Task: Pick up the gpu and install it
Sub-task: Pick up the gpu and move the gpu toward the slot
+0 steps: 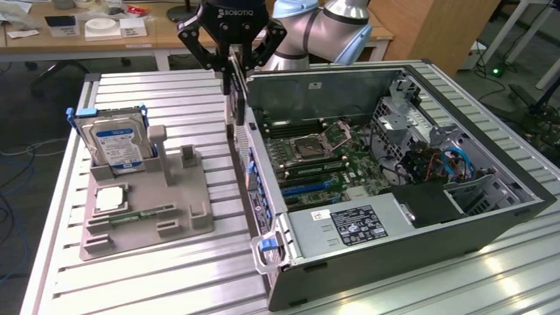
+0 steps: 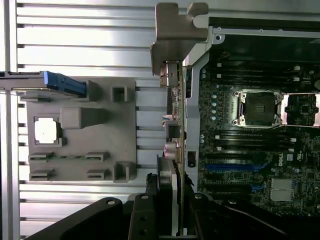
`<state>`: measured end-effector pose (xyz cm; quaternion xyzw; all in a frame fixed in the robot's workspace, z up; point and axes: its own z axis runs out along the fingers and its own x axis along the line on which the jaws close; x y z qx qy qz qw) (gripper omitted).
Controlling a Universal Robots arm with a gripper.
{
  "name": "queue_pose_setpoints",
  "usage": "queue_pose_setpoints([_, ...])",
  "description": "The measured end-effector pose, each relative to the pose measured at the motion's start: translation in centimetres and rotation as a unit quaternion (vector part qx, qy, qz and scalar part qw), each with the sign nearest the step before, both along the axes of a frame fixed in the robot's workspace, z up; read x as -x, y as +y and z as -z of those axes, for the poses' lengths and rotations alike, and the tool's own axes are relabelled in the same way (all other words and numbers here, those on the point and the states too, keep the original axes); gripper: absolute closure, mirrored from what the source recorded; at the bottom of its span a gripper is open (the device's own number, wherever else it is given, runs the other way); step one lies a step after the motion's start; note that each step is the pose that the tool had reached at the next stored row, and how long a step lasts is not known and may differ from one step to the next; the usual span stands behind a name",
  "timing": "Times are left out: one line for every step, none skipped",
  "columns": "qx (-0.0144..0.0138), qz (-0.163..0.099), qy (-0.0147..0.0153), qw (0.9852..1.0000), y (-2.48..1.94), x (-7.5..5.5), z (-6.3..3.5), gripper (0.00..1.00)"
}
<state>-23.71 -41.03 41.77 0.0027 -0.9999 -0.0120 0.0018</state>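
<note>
The gpu (image 1: 237,98) hangs upright and edge-on, a thin dark card, with my gripper (image 1: 233,65) shut on its upper edge. It is in the air over the wall of the open computer case (image 1: 262,164) on the exterior view's left, between the grey fixture and the motherboard (image 1: 324,157). In the wrist view the gpu (image 2: 173,130) runs as a narrow strip from my gripper (image 2: 172,212) to its silver end bracket (image 2: 175,30), alongside the case wall. The blue expansion slots (image 2: 227,165) lie inside the case beside it.
A grey fixture (image 1: 166,210) on the slatted table (image 1: 149,282) holds a silver hard drive with a blue label (image 1: 114,141), a processor chip (image 1: 112,198) and a memory stick (image 1: 140,214). The power supply (image 1: 350,226) and drive cage (image 1: 420,131) stand inside the case.
</note>
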Motion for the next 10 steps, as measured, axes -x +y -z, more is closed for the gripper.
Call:
queue_pose_setpoints([0.0, 0.0, 0.0, 1.0, 0.0, -0.07, 0.0, 0.72])
queue_pose_setpoints([0.0, 0.0, 0.0, 1.0, 0.0, -0.13, 0.0, 0.72])
queue_pose_setpoints([0.0, 0.0, 0.0, 1.0, 0.0, -0.19, 0.0, 0.72])
queue_pose_setpoints([0.0, 0.0, 0.0, 1.0, 0.0, -0.26, 0.0, 0.72])
queue_pose_setpoints([0.0, 0.0, 0.0, 1.0, 0.0, -0.32, 0.0, 0.72])
queue_pose_setpoints([0.0, 0.0, 0.0, 1.0, 0.0, -0.39, 0.0, 0.72])
queue_pose_setpoints([0.0, 0.0, 0.0, 1.0, 0.0, -0.46, 0.0, 0.72])
queue_pose_setpoints([0.0, 0.0, 0.0, 1.0, 0.0, -0.54, 0.0, 0.72])
queue_pose_setpoints([0.0, 0.0, 0.0, 1.0, 0.0, -0.63, 0.0, 0.72])
queue_pose_setpoints([0.0, 0.0, 0.0, 1.0, 0.0, -0.72, 0.0, 0.72])
